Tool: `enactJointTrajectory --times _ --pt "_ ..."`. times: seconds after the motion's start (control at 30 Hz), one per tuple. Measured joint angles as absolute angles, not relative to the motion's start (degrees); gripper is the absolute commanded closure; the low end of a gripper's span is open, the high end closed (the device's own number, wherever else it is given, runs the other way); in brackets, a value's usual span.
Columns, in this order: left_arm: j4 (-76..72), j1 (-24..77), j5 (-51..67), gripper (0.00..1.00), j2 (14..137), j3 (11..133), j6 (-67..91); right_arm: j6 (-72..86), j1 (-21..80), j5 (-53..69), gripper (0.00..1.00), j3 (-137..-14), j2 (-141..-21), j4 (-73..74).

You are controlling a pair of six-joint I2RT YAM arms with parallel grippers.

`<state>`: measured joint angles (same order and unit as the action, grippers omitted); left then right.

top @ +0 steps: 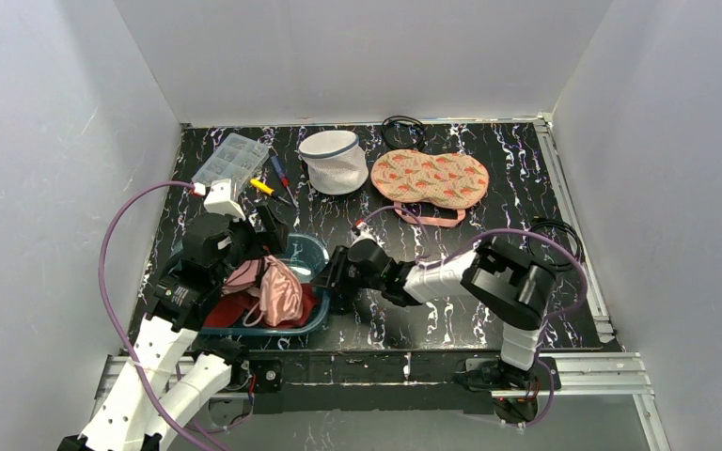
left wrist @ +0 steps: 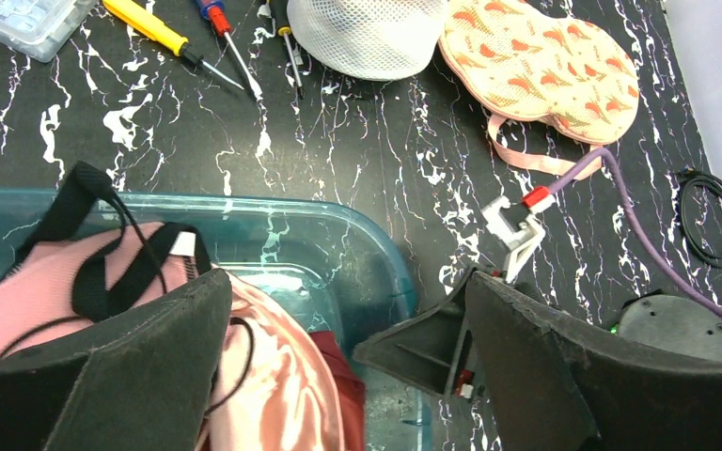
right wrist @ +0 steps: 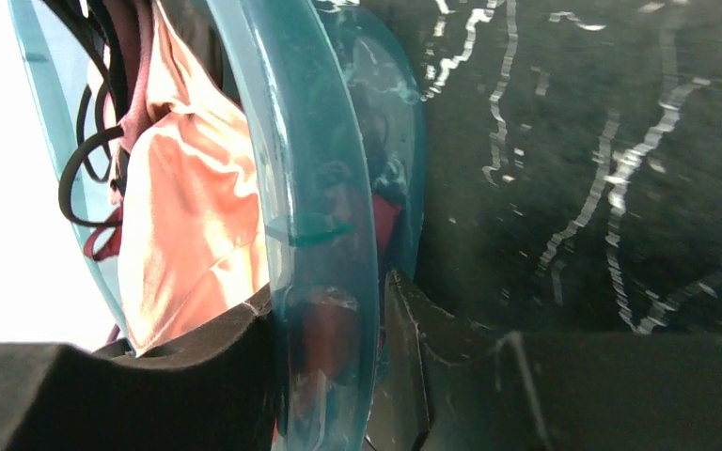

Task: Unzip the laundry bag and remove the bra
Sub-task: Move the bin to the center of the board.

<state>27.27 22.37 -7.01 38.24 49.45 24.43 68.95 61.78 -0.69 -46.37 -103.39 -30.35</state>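
The laundry bag [top: 334, 162] is standing at the far side of the table [top: 451, 331], well away from both arms, and nothing is touching it. From above, its blue-grey rim is showing as a ring, but whether the zip is standing open cannot be told at this range. Lying just beside it, on its right, is an orange patterned bra [top: 430, 178] with a pink strap trailing toward the front. If that is the garment in question, the unzipping and the removal are looking finished, with little left on the bag itself.

All the action is happening up front instead. The left tool [left wrist: 346, 287] is hanging over a teal tub [top: 306, 246] heaped with pink clothes [top: 277, 291], its jaws spread wide and gripping nothing. The right tool [right wrist: 329, 310] is straddling the tub's right wall, one finger inside and one outside, both sitting close against the plastic. It is actually pinching the wall. So the arms are looking busy with the tub, not the bag.
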Motion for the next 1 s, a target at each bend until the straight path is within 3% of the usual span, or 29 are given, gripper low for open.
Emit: enactJointTrajectory --times 0.2,0.37,0.53,0.6,0.8,1.0 --pt "27.3 22.5 -7.1 0.08 38.1 49.5 24.4 70.4 64.0 -2.3 0.51 -52.5 -108.6 -30.6" --pt "27.3 22.5 -7.2 0.08 38.1 49.5 24.4 70.9 65.2 -3.1 0.3 -56.9 -111.2 -29.1" --pt "27.3 22.6 -7.2 0.08 38.1 49.5 24.4 70.6 66.5 -3.5 0.18 -60.2 -112.5 -26.7" --pt "27.3 22.6 -7.2 0.08 38.1 49.5 24.4 70.5 66.7 -3.5 0.03 -60.3 -112.6 -26.7" --pt "27.3 22.6 -7.3 0.08 38.1 49.5 24.4 67.0 66.9 -4.5 0.01 -60.0 -110.2 -21.1" --pt "26.9 22.8 -6.2 0.06 36.8 49.4 23.7 52.8 64.8 -11.2 0.01 -60.8 -92.5 -1.3"
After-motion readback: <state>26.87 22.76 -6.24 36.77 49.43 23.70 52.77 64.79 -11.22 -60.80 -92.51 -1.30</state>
